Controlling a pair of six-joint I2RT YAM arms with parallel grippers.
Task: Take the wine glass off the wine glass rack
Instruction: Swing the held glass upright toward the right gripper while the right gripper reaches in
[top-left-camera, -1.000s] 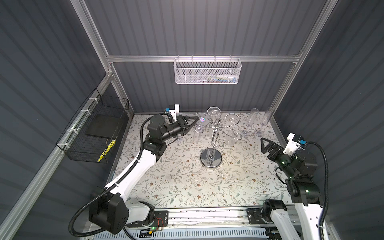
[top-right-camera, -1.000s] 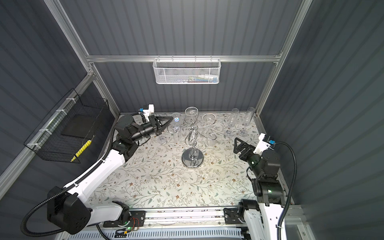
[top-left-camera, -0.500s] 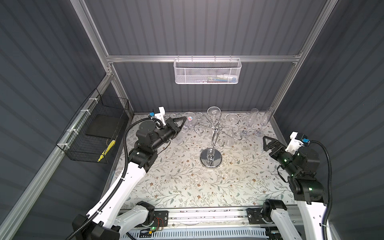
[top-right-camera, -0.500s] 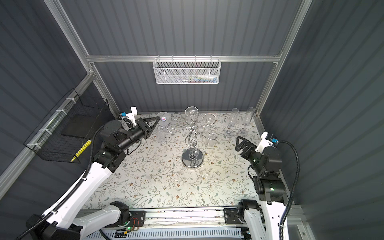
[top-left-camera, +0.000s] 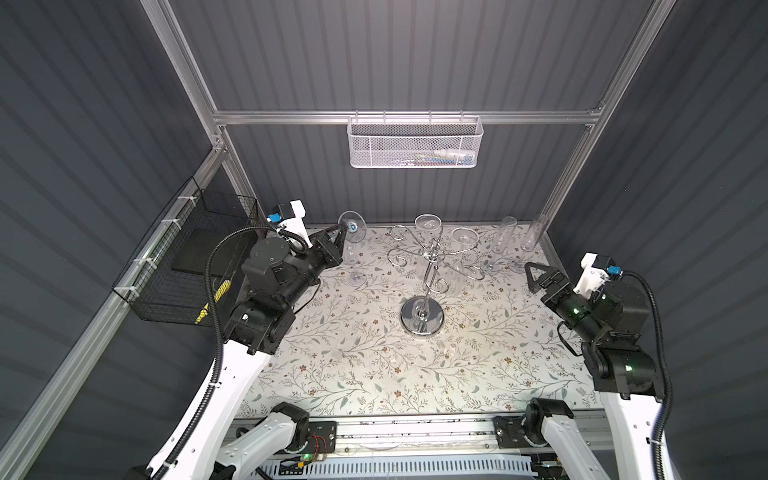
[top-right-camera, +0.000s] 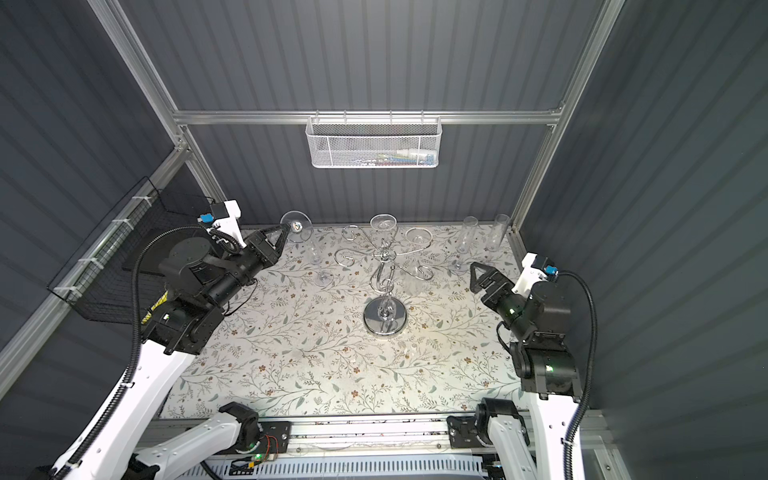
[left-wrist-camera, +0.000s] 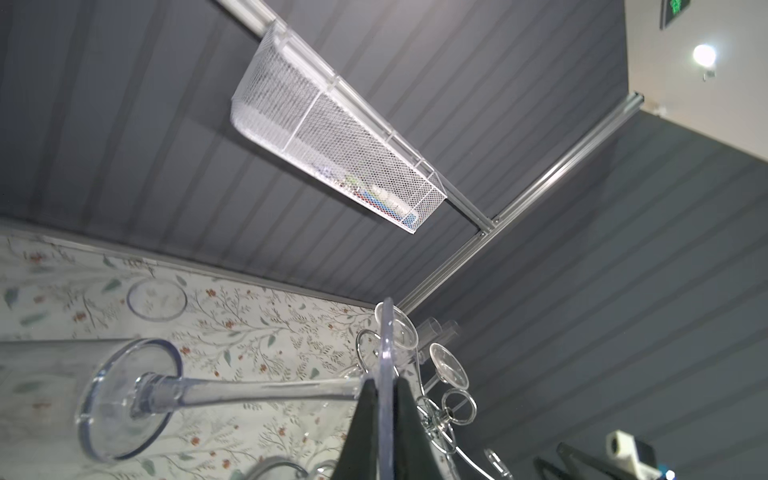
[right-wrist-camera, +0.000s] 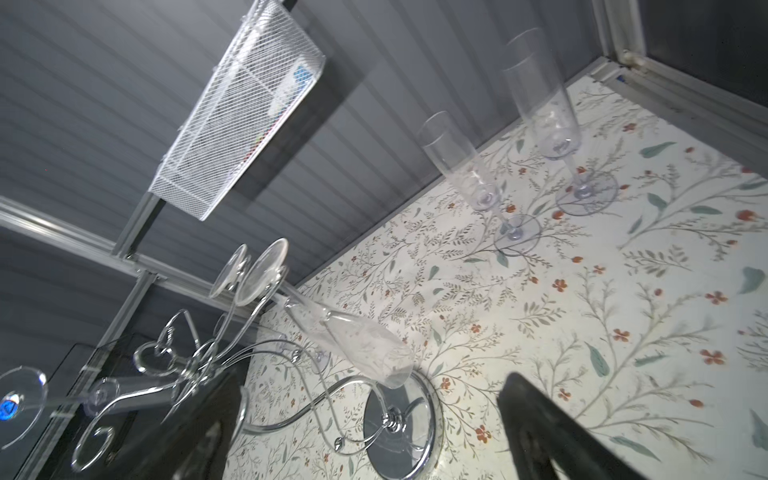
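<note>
The wine glass rack (top-left-camera: 422, 320) is a chrome stand on a round mirror base, at the middle back of the table in both top views. Two clear glasses hang foot-up from its scroll arms (top-left-camera: 428, 222) (top-left-camera: 464, 237). My left gripper (top-left-camera: 345, 229) is shut on the foot disc of another wine glass (top-left-camera: 352, 224), held in the air left of the rack and apart from it. In the left wrist view the disc (left-wrist-camera: 386, 332) shows edge-on between the black fingers. My right gripper (top-left-camera: 536, 274) stands open and empty at the right, away from the rack.
Two tall clear flutes (top-left-camera: 505, 239) (top-left-camera: 534, 232) stand at the back right corner. Another clear glass foot (top-left-camera: 356, 279) rests on the floral cloth below the held glass. A white mesh basket (top-left-camera: 415, 143) hangs on the back wall and a black wire basket (top-left-camera: 187, 266) on the left wall.
My left gripper has pulled back to the left, carrying the glass away from the rack's arms. The right gripper has shifted slightly towards the back.
</note>
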